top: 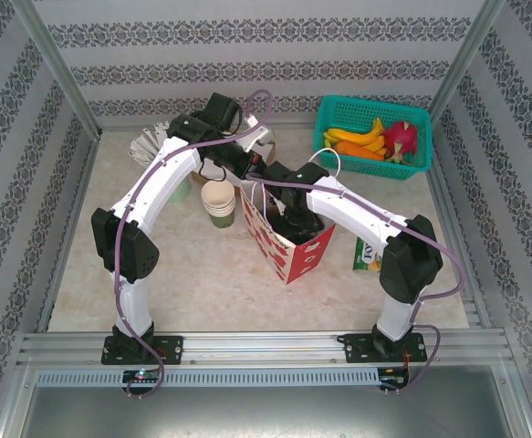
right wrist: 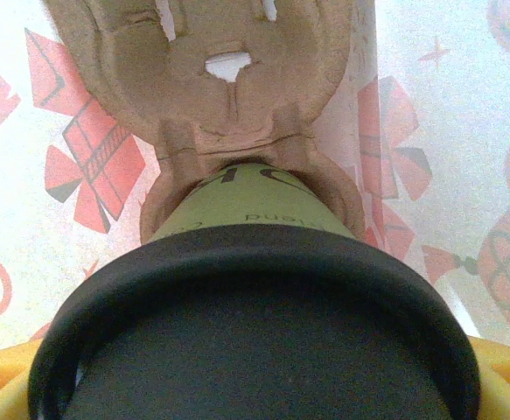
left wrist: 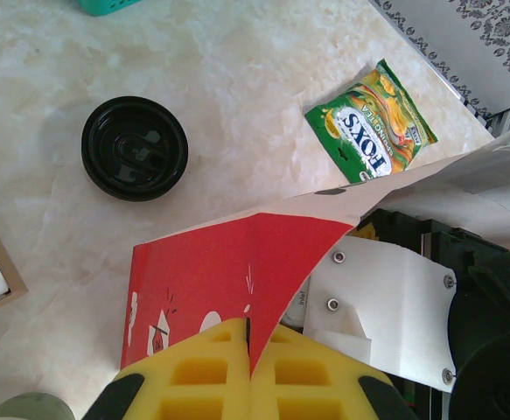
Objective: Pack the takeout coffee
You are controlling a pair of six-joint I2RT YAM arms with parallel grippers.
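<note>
A staged robot test cell: patterned wallpaper panels (top: 247, 36) on aluminium framing (top: 266, 345) enclose a marble-look table (top: 202, 283); a fruit basket (top: 357, 168) sits at two o'clock.

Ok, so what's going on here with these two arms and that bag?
They're packing takeout coffee into a red and white paper bag. The left gripper is pinched shut on the bag's rim, apparently holding it open. The right gripper is down inside the bag, gripping a lidded coffee cup that sits in a cardboard carrier. A loose black lid and a stack of cups are out on the table.
</note>
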